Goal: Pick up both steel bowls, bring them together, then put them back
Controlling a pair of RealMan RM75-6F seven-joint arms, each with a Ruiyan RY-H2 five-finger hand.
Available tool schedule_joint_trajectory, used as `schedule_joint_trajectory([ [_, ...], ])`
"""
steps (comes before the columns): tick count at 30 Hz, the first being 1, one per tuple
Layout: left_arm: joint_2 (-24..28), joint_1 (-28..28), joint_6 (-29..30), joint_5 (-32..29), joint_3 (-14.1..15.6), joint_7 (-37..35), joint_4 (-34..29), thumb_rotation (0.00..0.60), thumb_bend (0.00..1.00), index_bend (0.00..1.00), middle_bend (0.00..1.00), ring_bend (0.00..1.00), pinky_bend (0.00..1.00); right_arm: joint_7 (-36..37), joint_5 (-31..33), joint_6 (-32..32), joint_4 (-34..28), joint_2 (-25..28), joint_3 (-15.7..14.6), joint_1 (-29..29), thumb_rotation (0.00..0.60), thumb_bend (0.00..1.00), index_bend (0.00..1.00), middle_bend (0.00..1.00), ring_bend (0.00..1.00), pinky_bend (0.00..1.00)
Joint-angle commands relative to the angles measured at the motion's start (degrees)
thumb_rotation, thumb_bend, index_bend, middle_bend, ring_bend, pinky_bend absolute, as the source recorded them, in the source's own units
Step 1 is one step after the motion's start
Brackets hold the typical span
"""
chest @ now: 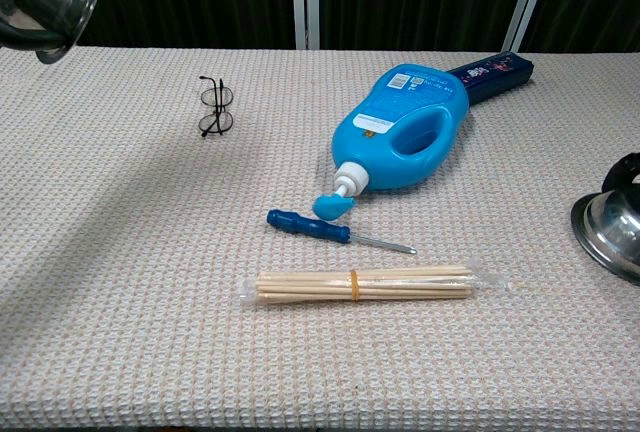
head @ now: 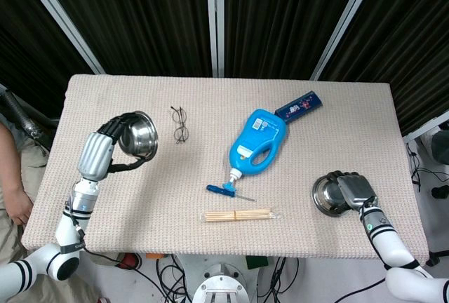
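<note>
Left steel bowl (head: 137, 135) tilted, held clear of the table (head: 210, 99) near its left edge by left hand (head: 116, 142), right steel bowl (head: 328, 195) by the front right corner, right hand (head: 355, 191) clasping its rim, blue detergent bottle (head: 257, 142) lying mid-table.

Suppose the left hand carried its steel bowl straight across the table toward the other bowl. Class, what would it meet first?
Judging by the head view, the left hand with its steel bowl is raised, so it likely clears the glasses. The blue detergent bottle is the likelier obstacle; height is unclear.
</note>
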Motion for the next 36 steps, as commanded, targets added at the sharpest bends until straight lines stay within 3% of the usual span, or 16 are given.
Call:
schedule_joint_trajectory([
  [1, 0.2, 0.4, 0.9, -0.1, -0.5, -0.9, -0.6, 0.6, 0.18, 0.63, 0.59, 0.51, 0.72, 5.3, -5.3, 6.3, -2.0, 2.2, 1.5, -3.1, 0.6, 0.17, 0.58, 0.46, 0.39, 0.27],
  [5, 0.8, 0.9, 1.3, -0.6, -1.2, -5.6, -2.7, 0.6, 0.18, 0.63, 0.59, 0.51, 0.72, 17.0, -12.2, 13.3, -4.6, 6.2, 4.6, -6.5, 0.6, 0.18, 0.62, 0.49, 0.42, 0.27],
  [8, 0.6, 0.7, 1.2, -0.5, -1.9, -11.5, -4.4, 0.6, 0.18, 0.64, 0.59, 0.51, 0.72, 32.4, -18.1, 19.4, -4.1, 6.4, 8.7, -8.2, 0.6, 0.18, 0.65, 0.52, 0.44, 0.27],
  [13, -4.1, -1.1, 2.6, 0.7, -4.0, -20.3, -6.1, 0.6, 0.18, 0.65, 0.61, 0.51, 0.7, 59.4, -23.4, 25.0, -1.2, -2.2, 16.3, -5.7, 0.6, 0.19, 0.67, 0.53, 0.46, 0.29],
  [18, -13.3, -4.1, 4.9, 1.4, -6.5, -24.8, -4.8, 0.6, 0.18, 0.66, 0.61, 0.52, 0.69, 74.0, -23.1, 22.6, -1.0, -10.9, 22.2, 1.1, 0.6, 0.2, 0.68, 0.54, 0.46, 0.29],
  [21, -16.7, -6.1, 4.2, 1.8, -7.2, -26.8, -3.2, 0.6, 0.18, 0.66, 0.62, 0.52, 0.69, 79.9, -21.7, 19.3, -0.8, -14.2, 24.7, 5.0, 0.6, 0.21, 0.68, 0.54, 0.46, 0.29],
  [27, -18.6, -9.3, 3.5, 3.8, -8.6, -29.2, 0.3, 0.6, 0.18, 0.67, 0.63, 0.51, 0.69, 89.8, -20.5, 13.4, 0.7, -17.7, 27.6, 10.5, 0.6, 0.23, 0.69, 0.54, 0.46, 0.29],
  [36, -17.9, -12.4, 2.6, 4.1, -11.0, -25.2, 0.5, 0.6, 0.18, 0.67, 0.63, 0.51, 0.69, 87.5, -19.1, 9.7, 4.5, -21.6, 28.5, 15.8, 0.6, 0.24, 0.69, 0.54, 0.46, 0.29],
])
